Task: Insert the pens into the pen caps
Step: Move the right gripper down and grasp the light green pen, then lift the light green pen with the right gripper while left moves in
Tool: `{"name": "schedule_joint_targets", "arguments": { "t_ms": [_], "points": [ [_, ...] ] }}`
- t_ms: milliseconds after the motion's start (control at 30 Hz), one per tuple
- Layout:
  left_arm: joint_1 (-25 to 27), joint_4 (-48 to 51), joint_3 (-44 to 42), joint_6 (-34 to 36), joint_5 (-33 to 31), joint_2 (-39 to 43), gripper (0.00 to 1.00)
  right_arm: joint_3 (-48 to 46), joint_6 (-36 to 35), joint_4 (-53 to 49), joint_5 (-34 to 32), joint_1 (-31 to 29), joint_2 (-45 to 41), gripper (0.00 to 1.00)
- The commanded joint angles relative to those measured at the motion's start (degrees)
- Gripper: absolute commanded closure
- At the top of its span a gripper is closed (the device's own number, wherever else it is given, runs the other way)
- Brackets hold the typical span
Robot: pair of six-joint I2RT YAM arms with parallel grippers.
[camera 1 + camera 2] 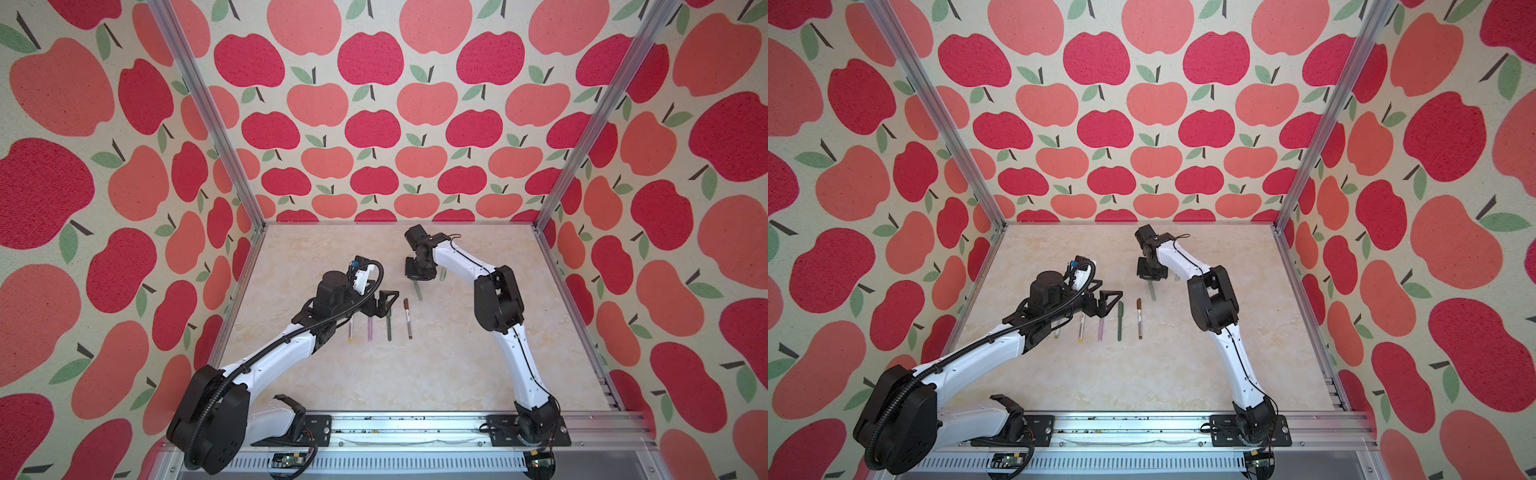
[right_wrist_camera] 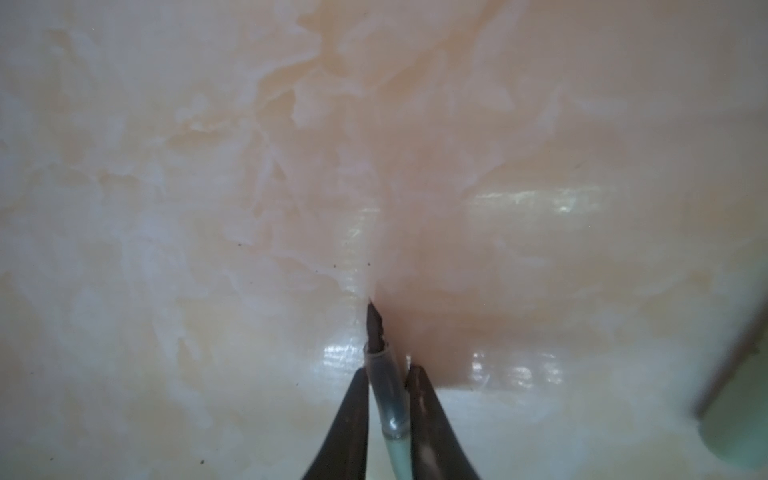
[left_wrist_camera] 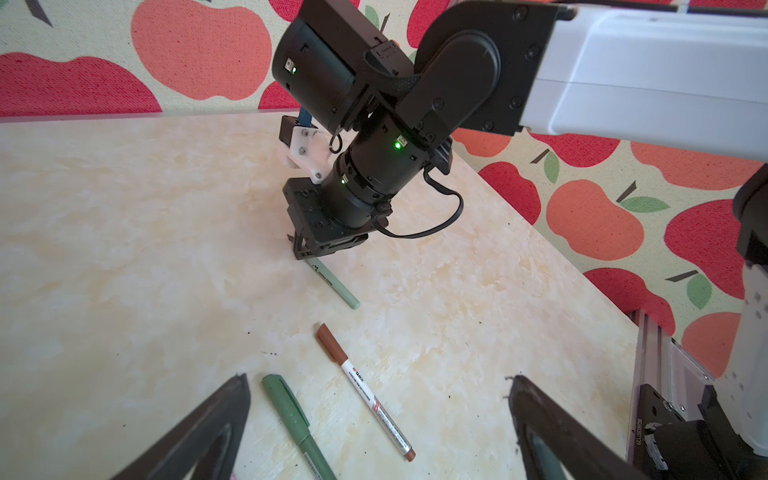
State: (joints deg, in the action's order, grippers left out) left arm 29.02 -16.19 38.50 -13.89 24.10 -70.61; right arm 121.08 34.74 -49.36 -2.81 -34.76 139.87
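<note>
Fingers (image 2: 353, 419) of right gripper (image 2: 388, 369): clamped on sage pen (image 2: 395, 440) | left gripper (image 3: 379, 377): spread wide | pen rear cut off | green shape (image 2: 739, 436): blurred

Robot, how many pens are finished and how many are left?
Almost there! The brown pen and dark green pen wear caps, and the others in their row look capped too. The right claw pinches the pale sage pen, tip bare; it needs its cap.
</note>
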Motion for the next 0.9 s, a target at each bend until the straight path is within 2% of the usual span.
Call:
{"name": "schedule_joint_targets", "arguments": {
  "t_ms": [0, 200, 467, 733, 867],
  "points": [
    [-0.1, -1.7, 0.1, -0.3, 1.4, -0.4, 0.01, 0.4, -2.3, -3.5, -2.8, -0.4, 3.3, 0.82],
    [0.0, -1.4, -0.2, -1.1, 1.2, 0.6, 0.01, -0.1, -6.2, -5.1, -7.2, -1.5, 3.3, 0.83],
    [0.6, 0.4, -1.2, -3.5, 0.6, 4.0, 0.01, -4.0, -7.5, -3.2, -7.2, -2.4, 1.1, 0.95],
    [1.5, 4.4, -1.2, -4.6, 0.8, 8.0, 0.01, -11.4, -8.5, 2.7, -5.1, -2.3, -9.0, 0.98],
    [1.5, 5.9, -0.7, -4.6, 2.4, 10.5, 0.01, -17.4, -8.7, 8.3, -0.7, -2.0, -17.4, 0.98]
  ]
}}
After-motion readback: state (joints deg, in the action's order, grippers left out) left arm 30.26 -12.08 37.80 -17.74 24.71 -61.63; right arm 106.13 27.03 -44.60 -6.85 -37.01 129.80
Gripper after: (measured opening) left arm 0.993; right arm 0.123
